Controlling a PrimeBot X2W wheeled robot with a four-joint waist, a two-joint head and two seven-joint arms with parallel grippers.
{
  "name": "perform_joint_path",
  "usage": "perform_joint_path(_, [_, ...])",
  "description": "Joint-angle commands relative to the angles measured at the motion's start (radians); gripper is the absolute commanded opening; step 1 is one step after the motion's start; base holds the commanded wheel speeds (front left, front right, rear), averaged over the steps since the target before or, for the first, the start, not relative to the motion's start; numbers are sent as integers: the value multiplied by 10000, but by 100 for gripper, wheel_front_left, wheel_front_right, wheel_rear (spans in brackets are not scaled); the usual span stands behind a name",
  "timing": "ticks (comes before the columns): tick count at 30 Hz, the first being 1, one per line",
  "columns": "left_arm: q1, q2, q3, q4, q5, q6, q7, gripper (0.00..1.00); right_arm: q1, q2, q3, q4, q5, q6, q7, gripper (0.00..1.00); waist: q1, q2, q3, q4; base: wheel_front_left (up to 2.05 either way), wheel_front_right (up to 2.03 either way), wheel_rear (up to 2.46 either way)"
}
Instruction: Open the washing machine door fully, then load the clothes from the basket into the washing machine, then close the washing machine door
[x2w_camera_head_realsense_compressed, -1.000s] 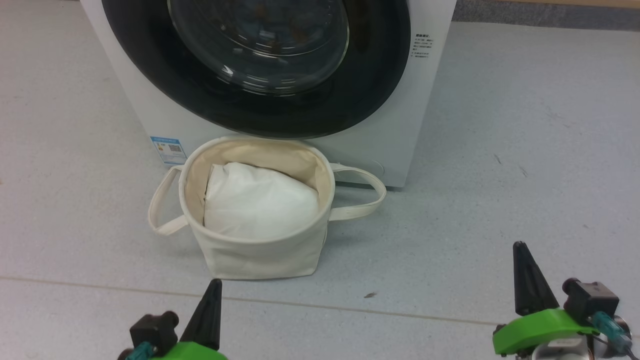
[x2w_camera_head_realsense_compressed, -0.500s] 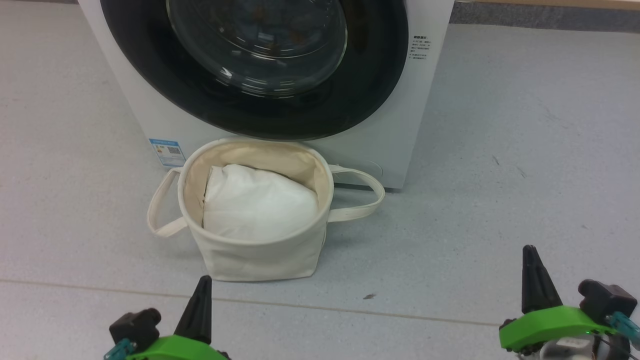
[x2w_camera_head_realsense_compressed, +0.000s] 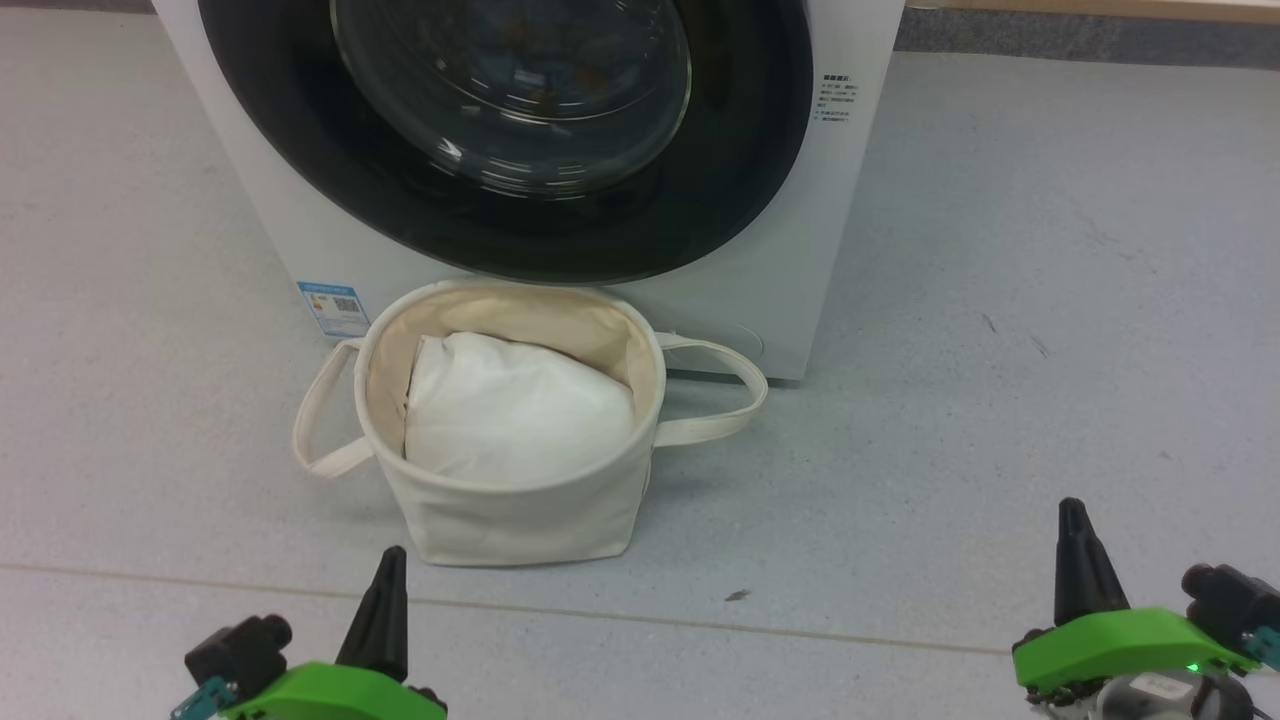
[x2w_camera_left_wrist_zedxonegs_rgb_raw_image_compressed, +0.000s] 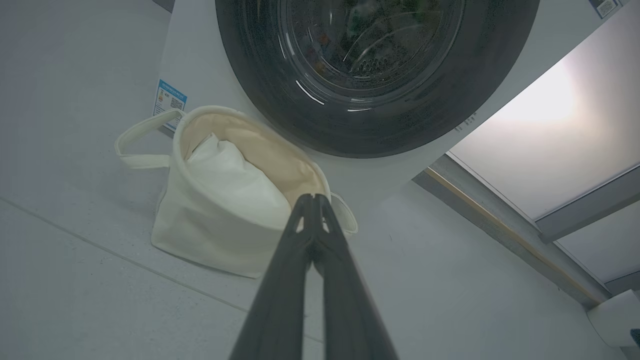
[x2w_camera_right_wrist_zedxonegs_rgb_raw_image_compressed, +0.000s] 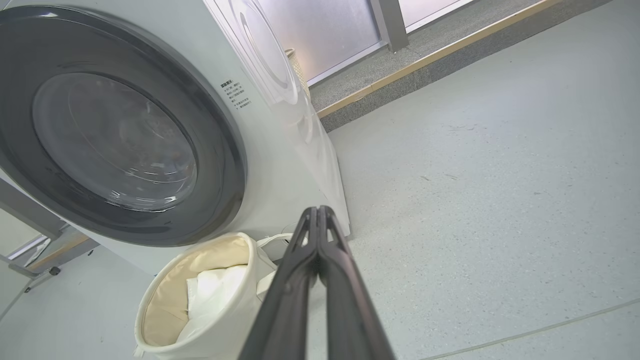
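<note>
Black-rimmed washing machine door (x2w_camera_head_realsense_compressed: 510, 215): is sitting flush in the white washing machine (x2w_camera_head_realsense_compressed: 290, 240) and facing the robot squarely; being round, it is showing no long axis.
Behind the glass: brownish flecks are showing, perhaps the clothes (x2w_camera_head_realsense_compressed: 540, 97) in the drum, though reflections are making that hard to tell.
Cream basket (x2w_camera_head_realsense_compressed: 520, 510): is standing upright on the floor (x2w_camera_head_realsense_compressed: 1000, 300) just before the machine, below the door. Its mouth is pointing up and its strap handles are running left to right. A plain white bundle (x2w_camera_head_realsense_compressed: 515, 415) is lying in it.
Nearer arm: the left hand (x2w_camera_head_realsense_compressed: 392, 560) is hovering low, near the basket's front wall but apart from it, fingers pressing together on nothing.
Farther arm: the right hand (x2w_camera_head_realsense_compressed: 1073, 512) is hanging well off to the basket's right, fingers likewise together and empty.
Bearing: the door is lying ahead of and above both hands; the right hand is sitting nearer its right edge.
Stage: loading and closing are still lying ahead, the door not yet opened.
</note>
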Motion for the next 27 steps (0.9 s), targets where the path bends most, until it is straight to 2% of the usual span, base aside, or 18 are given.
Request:
perform_joint_path(1, [-312, 46, 211, -415, -346, -98, 74, 0, -440, -50, -29, -315, 396, 0, 98, 0, 0, 0, -7, -4, 0, 0, 0])
perform_joint_path(27, [-248, 79, 719, -773, -2990, -305, 807, 0, -509, -60, -173, -314, 3325, -1, 852, 0, 0, 0, -94, -61, 0, 0, 0])
